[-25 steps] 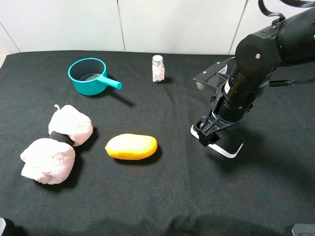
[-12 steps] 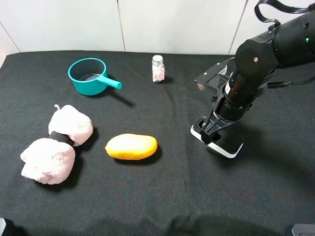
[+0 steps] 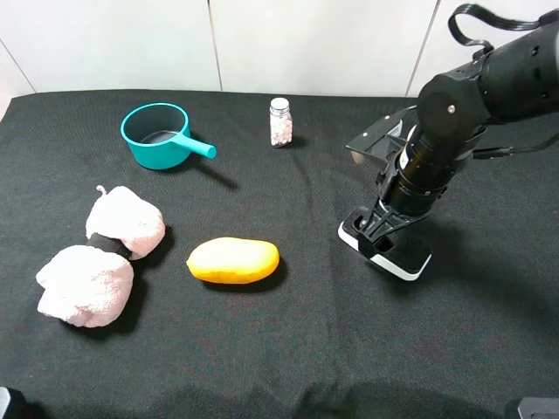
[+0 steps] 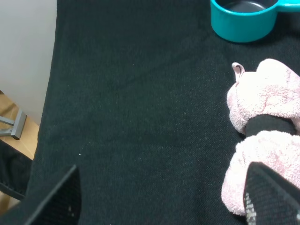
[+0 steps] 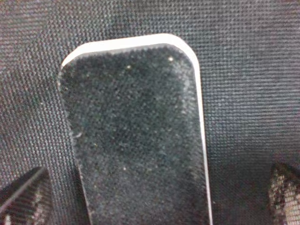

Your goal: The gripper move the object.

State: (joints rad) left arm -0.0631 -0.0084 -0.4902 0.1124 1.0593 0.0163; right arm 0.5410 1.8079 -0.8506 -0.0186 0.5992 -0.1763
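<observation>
The object, a flat black-topped eraser with a white base (image 3: 407,259), lies on the black cloth at the right. My right gripper (image 3: 377,232) hangs just over its left end. In the right wrist view the eraser (image 5: 136,126) fills the middle, and my right gripper (image 5: 154,192) is open: each fingertip (image 5: 23,197) stands clear of the eraser's long sides. My left gripper (image 4: 164,199) is open and empty over the cloth's left part, near the pink cloth bundle (image 4: 267,117).
A yellow mango (image 3: 233,260) lies mid-table. A pink bundle (image 3: 105,253) sits at the left. A teal pot with a handle (image 3: 157,135) and a small bottle (image 3: 280,121) stand at the back. The left wrist view shows the table's left edge (image 4: 47,117).
The right arm has come down a little and shifted slightly. The eraser has stayed in place. Nothing else has moved.
</observation>
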